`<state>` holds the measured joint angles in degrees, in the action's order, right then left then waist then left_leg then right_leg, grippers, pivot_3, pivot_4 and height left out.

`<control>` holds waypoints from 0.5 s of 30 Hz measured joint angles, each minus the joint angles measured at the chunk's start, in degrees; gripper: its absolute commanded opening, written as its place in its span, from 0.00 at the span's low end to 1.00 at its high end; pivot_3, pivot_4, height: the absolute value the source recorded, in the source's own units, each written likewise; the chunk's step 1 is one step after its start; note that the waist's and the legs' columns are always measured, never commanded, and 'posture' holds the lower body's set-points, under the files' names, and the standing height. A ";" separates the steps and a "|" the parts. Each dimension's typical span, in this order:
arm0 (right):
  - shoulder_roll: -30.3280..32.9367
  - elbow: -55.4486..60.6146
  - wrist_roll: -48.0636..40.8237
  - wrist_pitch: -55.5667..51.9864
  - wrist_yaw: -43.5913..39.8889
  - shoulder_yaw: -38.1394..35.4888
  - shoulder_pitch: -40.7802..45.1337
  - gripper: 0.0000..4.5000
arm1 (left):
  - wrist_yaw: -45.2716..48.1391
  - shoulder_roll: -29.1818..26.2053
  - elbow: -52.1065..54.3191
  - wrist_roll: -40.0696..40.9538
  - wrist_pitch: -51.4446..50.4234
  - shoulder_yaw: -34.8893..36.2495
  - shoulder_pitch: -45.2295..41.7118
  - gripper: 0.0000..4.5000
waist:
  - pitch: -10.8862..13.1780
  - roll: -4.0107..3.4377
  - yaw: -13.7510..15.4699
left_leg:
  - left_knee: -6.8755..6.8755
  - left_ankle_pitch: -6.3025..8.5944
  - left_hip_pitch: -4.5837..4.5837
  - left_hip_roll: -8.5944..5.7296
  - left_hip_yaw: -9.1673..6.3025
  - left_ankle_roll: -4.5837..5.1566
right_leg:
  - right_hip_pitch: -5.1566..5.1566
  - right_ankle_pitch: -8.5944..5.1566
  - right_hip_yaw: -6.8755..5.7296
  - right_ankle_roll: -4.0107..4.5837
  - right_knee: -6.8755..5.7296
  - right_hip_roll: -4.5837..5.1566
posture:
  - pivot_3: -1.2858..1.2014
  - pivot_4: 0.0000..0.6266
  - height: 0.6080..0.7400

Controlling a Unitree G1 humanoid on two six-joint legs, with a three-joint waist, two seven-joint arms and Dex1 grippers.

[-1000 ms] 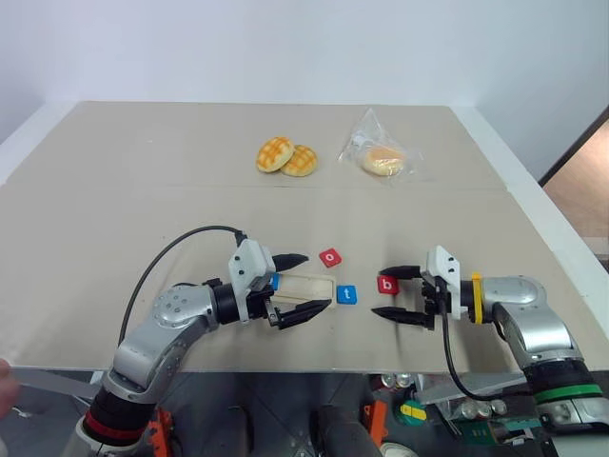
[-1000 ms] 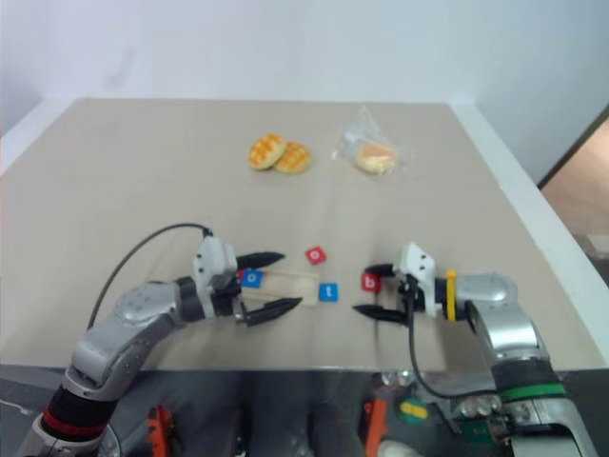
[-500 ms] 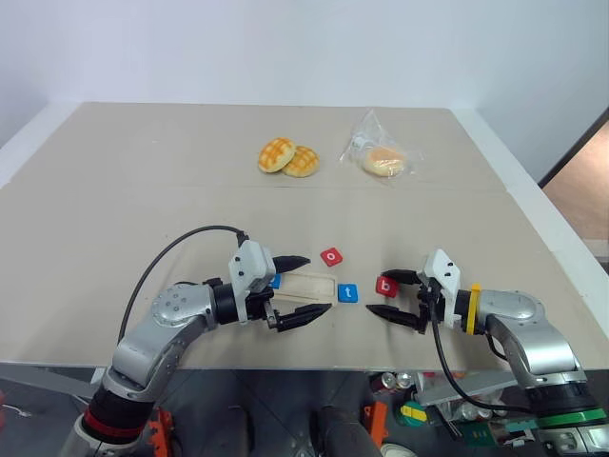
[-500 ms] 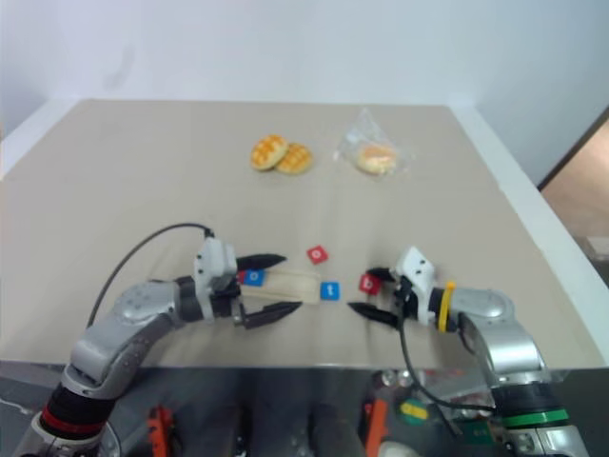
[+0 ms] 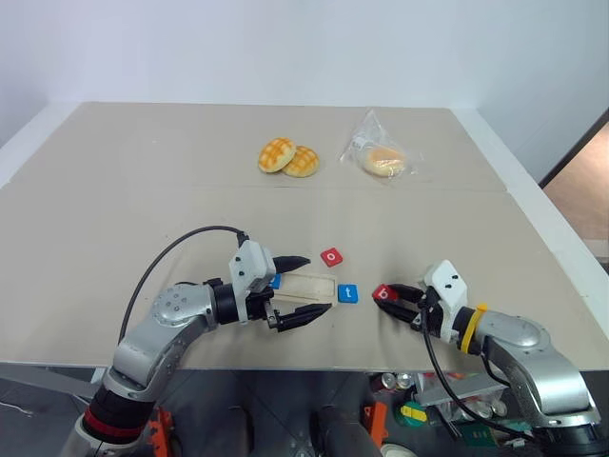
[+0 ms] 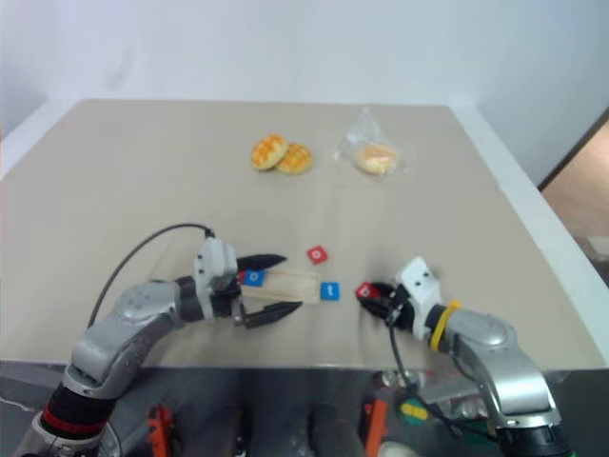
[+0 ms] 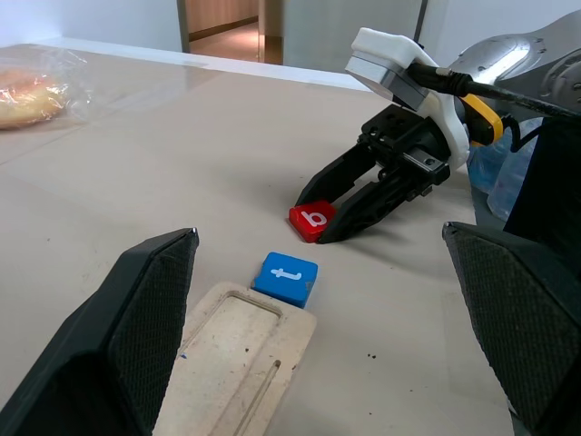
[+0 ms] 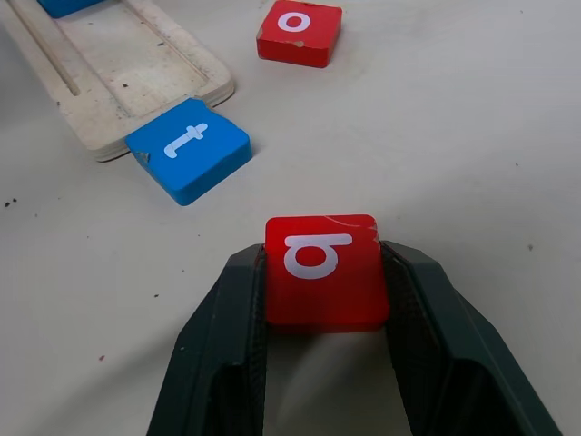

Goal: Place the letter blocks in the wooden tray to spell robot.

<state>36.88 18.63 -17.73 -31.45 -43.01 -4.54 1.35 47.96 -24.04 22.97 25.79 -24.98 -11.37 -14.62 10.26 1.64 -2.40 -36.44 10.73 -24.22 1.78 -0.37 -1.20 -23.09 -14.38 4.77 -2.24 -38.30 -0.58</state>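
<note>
My right gripper (image 5: 392, 301) is shut on the red b block (image 8: 324, 268), one finger (image 8: 238, 309) pressed on each side, low over the table near the front edge. The block looks tipped up at one edge. A blue t block (image 5: 348, 293) lies just off the right end of the wooden tray (image 5: 306, 287). A red o block (image 5: 331, 256) lies just behind the tray's right end. A blue o block (image 5: 275, 281) sits in the tray's left part. My left gripper (image 5: 311, 286) stands open, one finger on each side of the tray.
Two golden buns (image 5: 287, 156) and a bun in a clear bag (image 5: 383, 160) lie far back on the table. The table's front edge (image 5: 314, 365) runs close below both grippers.
My right gripper has closed on the red b block, drawn back a little toward the front edge and tilted downward. The left arm has not moved.
</note>
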 measured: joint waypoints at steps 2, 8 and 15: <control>0.00 0.99 0.00 -0.84 0.91 0.02 -0.26 0.27 | -0.08 0.02 -0.03 -0.07 0.00 0.00 0.00 1.00 | 0.00 0.00 0.00 | 0.00 0.00 0.00 0.00 0.01 0.00 | 0.00 -0.03 0.01 0.05 0.00 0.00 | 0.52 0.24 1.00; 0.27 -0.98 -0.49 -2.48 -0.13 1.66 11.41 0.27 | -3.34 -0.18 0.14 -0.13 -0.20 4.13 2.37 1.00 | 0.04 -0.06 -0.72 | 0.00 0.00 0.03 0.08 0.28 0.01 | -0.19 0.17 0.20 0.09 -0.01 -0.05 | 0.52 0.24 1.00; -2.15 -1.74 -1.13 -3.06 -7.73 14.37 25.27 0.27 | -5.09 -3.40 -0.10 0.96 1.59 13.87 8.73 1.00 | 0.04 0.01 0.05 | 0.13 -0.02 -0.10 0.28 -0.12 0.03 | -0.23 0.00 -0.19 0.28 -0.02 -0.24 | 0.52 0.24 1.00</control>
<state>34.73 16.89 -18.86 -34.51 -50.74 9.83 26.62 42.86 -27.43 22.88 26.75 -23.38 2.50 -5.89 10.30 1.65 -2.35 -36.31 10.71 -24.33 2.06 -0.49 -1.17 -23.32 -14.38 4.58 -1.97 -38.32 -0.82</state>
